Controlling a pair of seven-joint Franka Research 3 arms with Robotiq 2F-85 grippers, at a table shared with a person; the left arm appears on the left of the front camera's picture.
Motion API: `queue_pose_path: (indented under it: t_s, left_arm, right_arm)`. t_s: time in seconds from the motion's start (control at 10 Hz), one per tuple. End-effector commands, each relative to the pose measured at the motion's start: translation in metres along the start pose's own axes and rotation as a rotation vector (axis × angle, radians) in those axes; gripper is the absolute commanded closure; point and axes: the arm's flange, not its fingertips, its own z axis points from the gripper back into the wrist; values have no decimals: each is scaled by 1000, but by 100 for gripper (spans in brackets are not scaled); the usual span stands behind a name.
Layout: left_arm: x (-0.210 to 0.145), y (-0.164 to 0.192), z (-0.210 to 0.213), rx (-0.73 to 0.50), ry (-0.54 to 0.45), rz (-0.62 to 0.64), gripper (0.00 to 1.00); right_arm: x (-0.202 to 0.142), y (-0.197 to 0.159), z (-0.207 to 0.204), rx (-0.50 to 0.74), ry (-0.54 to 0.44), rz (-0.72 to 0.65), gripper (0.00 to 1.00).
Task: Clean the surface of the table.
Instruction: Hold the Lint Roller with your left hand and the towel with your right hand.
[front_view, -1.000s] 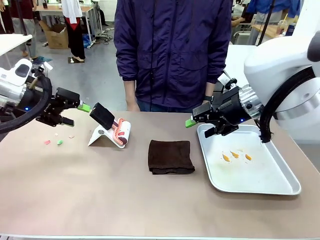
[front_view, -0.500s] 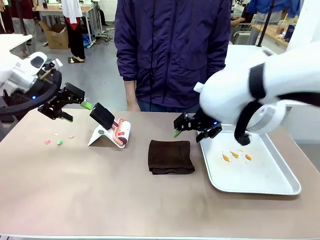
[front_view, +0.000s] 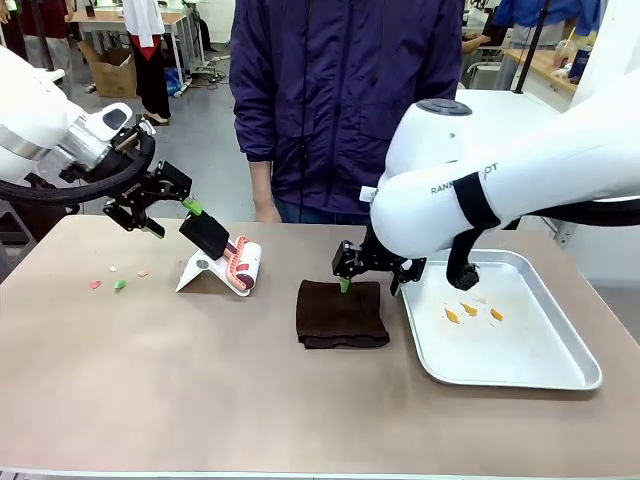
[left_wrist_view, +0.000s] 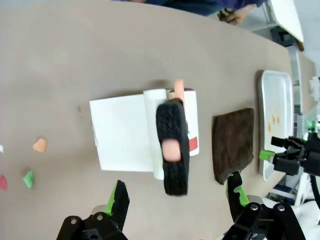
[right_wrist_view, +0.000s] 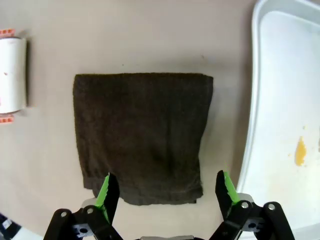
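**Pinch the cloth through, grip the handle square**

The bench (front_view: 200, 390) stretches under both my arms: a broad, smooth, matte taupe top with a thin pale edge, and the surface I have to clean. On its right side sits a shallow metal tray (front_view: 520, 383) with rounded corners and a few orange specks (front_view: 470, 310) inside. Just left of it lies a folded dark brown cloth (front_view: 341, 313), thick and nappy, probably limp when lifted. My right jaws hang wide and empty over its far edge. I judge I should drop straight down and pinch through every layer, so it lifts as one piece. My left jaws, also wide and empty, hover by the black handle (front_view: 205, 232) of a roller (front_view: 243, 265) on a white stand (front_view: 200, 272); squeezing its narrow sides seems best. Small pink and green crumbs (front_view: 118, 284) lie towards the left edge.
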Motion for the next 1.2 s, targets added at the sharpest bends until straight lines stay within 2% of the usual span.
queue_pose_path:
  t_s: [0.0,0.4,0.7,1.1]
  left_arm:
    - [13,-1,-4,1,-5,32,0]
    - [17,0,-16,0,32,22,0]
    - [15,-1,-24,-2,50,11,0]
    - [16,3,-25,-3,50,18,0]
  right_arm:
    - [15,22,-17,-48,26,-22,0]
    - [24,19,-52,-92,86,-59,0]
    - [25,12,-57,-143,74,-84,0]
    - [24,10,-60,-134,65,-98,0]
